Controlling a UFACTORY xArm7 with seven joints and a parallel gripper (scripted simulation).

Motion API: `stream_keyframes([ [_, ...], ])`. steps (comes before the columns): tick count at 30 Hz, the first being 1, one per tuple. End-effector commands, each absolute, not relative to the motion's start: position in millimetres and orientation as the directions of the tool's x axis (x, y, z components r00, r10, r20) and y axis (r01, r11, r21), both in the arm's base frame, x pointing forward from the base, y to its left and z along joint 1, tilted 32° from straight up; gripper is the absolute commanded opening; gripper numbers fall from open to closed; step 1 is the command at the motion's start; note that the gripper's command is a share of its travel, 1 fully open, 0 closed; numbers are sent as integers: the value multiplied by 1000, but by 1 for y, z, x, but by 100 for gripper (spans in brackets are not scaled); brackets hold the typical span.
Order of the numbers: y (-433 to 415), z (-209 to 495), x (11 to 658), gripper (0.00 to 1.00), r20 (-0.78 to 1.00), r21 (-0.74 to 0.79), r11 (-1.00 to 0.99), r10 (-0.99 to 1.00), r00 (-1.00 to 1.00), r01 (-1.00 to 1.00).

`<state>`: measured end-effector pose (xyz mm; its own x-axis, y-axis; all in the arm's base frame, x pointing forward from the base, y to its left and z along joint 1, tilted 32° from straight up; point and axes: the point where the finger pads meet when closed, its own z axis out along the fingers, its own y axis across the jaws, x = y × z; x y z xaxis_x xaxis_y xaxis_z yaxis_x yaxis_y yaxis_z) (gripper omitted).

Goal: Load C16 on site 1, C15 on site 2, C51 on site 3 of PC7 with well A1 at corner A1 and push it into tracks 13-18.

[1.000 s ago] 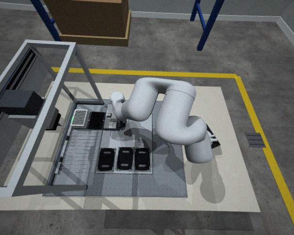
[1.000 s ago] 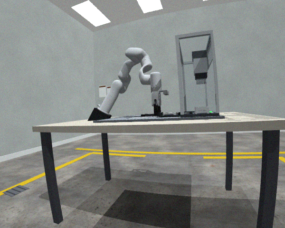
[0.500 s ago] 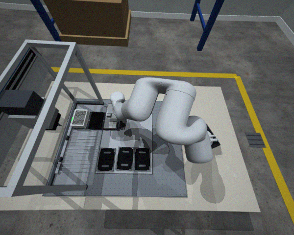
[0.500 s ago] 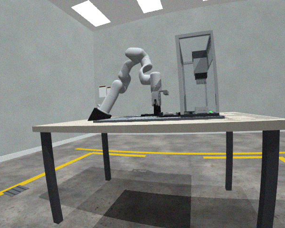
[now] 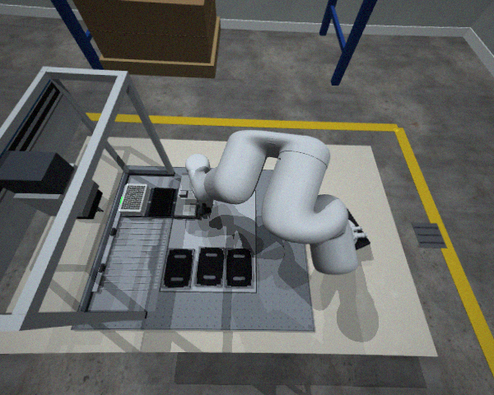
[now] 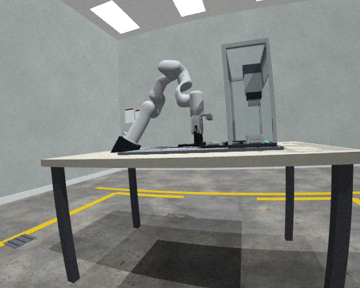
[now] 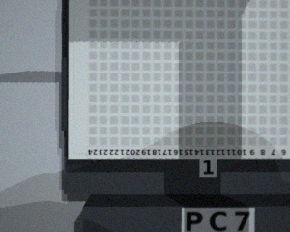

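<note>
The carrier PC7 point(image 5: 160, 200) lies in the rails at the far end of the rack, under the instrument frame. A green lamp point(image 5: 122, 202) glows behind it; the lamp also shows in the side view point(image 6: 266, 141). On the carrier a pale plate with wells point(image 5: 135, 197) sits deepest, a dark block point(image 5: 161, 202) in the middle, and a fine-grid 384-well plate point(image 7: 184, 87) on the site marked 1 point(image 7: 208, 167). The PC7 label point(image 7: 217, 220) is just below that mark. My gripper point(image 5: 204, 209) hangs low over the handle end, open; its fingers are out of the wrist view.
Three dark empty nests point(image 5: 210, 266) stand in a row beside the apron. The empty rail tracks point(image 5: 134, 259) lie between the carrier and the near edge. The instrument's grey frame point(image 5: 75, 169) and pipetting head point(image 6: 253, 85) rise over the rails.
</note>
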<state>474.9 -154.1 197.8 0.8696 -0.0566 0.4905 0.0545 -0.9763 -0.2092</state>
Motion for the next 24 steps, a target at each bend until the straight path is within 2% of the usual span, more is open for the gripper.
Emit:
stream_keyframes([
  [1,-155,198,472,82,493,-208,-977,-58,868,53],
  [24,-158,208,463,82,493,-208,-977,-58,868,53],
])
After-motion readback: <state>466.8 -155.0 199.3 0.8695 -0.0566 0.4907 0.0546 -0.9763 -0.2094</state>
